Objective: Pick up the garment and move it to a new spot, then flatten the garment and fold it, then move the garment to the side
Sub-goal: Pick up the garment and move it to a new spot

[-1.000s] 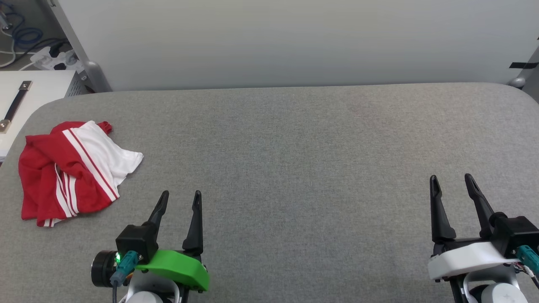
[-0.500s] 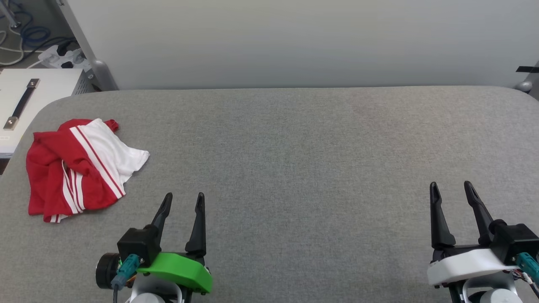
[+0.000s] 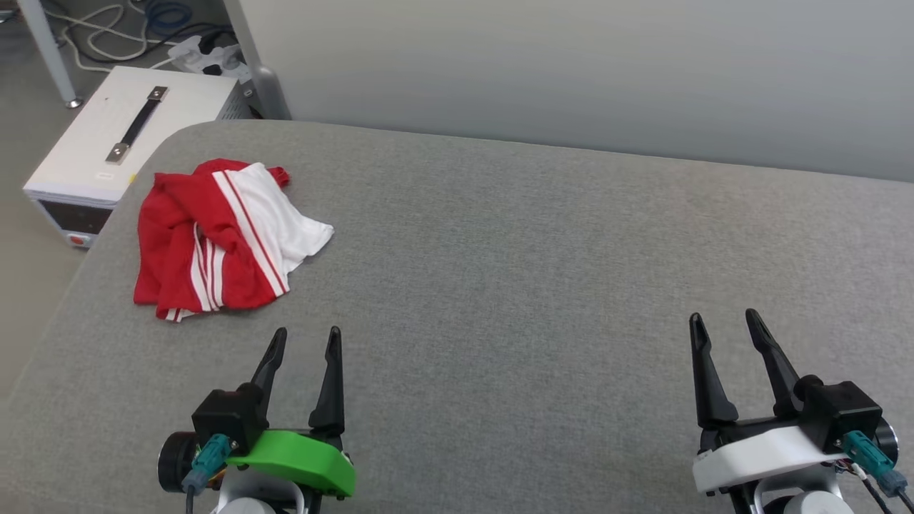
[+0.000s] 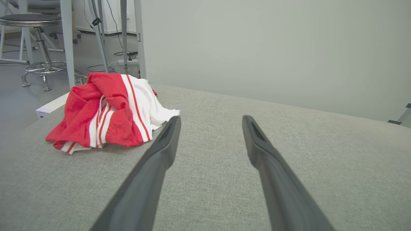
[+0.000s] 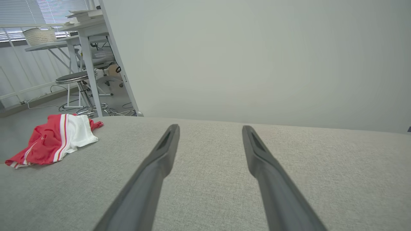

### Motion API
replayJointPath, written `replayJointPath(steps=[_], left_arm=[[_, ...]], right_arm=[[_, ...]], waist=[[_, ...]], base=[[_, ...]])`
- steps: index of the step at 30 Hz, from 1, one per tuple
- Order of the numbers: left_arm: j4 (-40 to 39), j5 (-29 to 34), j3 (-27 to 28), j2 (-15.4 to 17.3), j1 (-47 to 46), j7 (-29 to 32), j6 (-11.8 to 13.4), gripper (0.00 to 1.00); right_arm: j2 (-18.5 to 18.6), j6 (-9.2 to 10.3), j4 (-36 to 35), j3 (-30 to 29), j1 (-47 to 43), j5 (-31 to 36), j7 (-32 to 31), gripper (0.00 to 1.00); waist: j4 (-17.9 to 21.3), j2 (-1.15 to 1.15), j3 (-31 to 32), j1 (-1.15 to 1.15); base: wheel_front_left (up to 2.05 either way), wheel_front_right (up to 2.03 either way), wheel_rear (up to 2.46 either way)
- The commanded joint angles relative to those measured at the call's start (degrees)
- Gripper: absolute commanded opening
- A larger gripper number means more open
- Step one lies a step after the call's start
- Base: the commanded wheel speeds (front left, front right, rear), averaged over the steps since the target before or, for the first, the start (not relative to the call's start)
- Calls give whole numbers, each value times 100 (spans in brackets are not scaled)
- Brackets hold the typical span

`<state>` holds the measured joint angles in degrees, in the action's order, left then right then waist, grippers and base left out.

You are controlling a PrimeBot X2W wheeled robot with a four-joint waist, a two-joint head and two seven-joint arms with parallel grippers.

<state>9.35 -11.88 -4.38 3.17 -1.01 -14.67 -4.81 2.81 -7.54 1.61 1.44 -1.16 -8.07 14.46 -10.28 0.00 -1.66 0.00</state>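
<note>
- Left end effector (image 3: 305, 332): fingers spread wide, gripping nothing. It sits low over the grey fabric worktop (image 3: 514, 285), near the garment (image 3: 214, 243), on the garment's near side and slightly to its right.
- Right end effector (image 3: 722, 315): fingers spread wide, gripping nothing. It is well apart from the garment, far to its right.
- Garment: a crumpled red heap with a white, red-striped sleeve on top. It lies by the worktop's rounded far-left corner, close to the left edge but wholly inside it.
- Right of the garment, open grey surface runs past the right end effector.
- Behind the garment, the worktop's far edge meets a pale wall (image 3: 571, 71).
- Left of the garment, off the worktop edge: a white box (image 3: 86, 153) with a black handle, below worktop level.
</note>
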Motion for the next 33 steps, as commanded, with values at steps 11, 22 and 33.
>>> replayJointPath(steps=[11, 22, 33], left_arm=[[27, 101, 66, -29, 82, -33, -52, 100], [48, 128, 43, -29, 115, -33, -100, 100], [-4, 122, 98, -29, 100, -33, -97, 100]], right_arm=[[7, 5, 53, 215, -99, 0, 54, 100], [7, 5, 114, 307, -124, 10, 54, 100], [7, 5, 140, 354, -62, 39, 54, 100]], waist=[[-1030, 0, 126, 0], [-1451, 0, 135, 0], [-1521, 0, 20, 0]], base=[[0, 0, 0], [0, 0, 0], [0, 0, 0]])
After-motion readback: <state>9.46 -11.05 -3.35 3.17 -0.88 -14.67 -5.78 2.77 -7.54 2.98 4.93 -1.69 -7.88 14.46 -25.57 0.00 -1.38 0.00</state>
